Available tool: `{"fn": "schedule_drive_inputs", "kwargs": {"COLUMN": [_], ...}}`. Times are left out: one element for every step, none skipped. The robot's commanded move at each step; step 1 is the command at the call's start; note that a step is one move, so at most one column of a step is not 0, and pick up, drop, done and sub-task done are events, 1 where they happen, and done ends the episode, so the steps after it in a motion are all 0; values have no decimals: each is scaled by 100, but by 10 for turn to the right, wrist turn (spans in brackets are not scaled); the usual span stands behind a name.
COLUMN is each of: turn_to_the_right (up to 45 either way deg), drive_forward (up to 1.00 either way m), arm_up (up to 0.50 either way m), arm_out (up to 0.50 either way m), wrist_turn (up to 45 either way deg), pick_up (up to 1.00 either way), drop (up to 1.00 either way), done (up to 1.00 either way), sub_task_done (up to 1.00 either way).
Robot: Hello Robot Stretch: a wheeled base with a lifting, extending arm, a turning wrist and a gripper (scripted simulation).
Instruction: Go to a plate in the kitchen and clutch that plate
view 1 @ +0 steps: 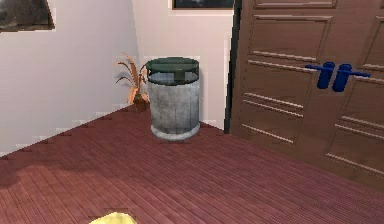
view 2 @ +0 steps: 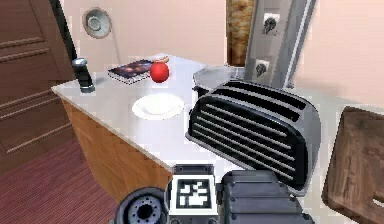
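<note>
One white plate (view 2: 158, 104) on counter (view 2: 105, 97), just beside red apple (view 2: 159, 72), apart from gripper (view 2: 146, 208) low at counter's near edge. Approach judged done; left: reach, grasp. Cannot tell jaw state or any load.

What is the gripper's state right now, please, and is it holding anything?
Gripper: at the arm side view's bottom edge, by the counter; whether it holds anything cannot be told.

forward view: grey lidded metal bin (view 1: 175, 95) in far corner, brown panelled door (view 1: 300, 70) to its right | arm side view: white round plate (view 2: 158, 105) on pale countertop (view 2: 110, 108), red apple (view 2: 159, 72) behind it, dark can (view 2: 84, 75) far left, black slotted toaster (view 2: 250, 125) right of plate
</note>
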Motion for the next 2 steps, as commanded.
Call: {"fn": "schedule_drive_inputs", "kwargs": {"turn_to_the_right": [0,0], "drive_forward": [0,0], "arm_up": [0,0], "arm_out": [44,0], "wrist_turn": [0,450], "pick_up": [0,0], "drop": [0,0], "done": [0,0], "sub_task_done": [0,0]}}
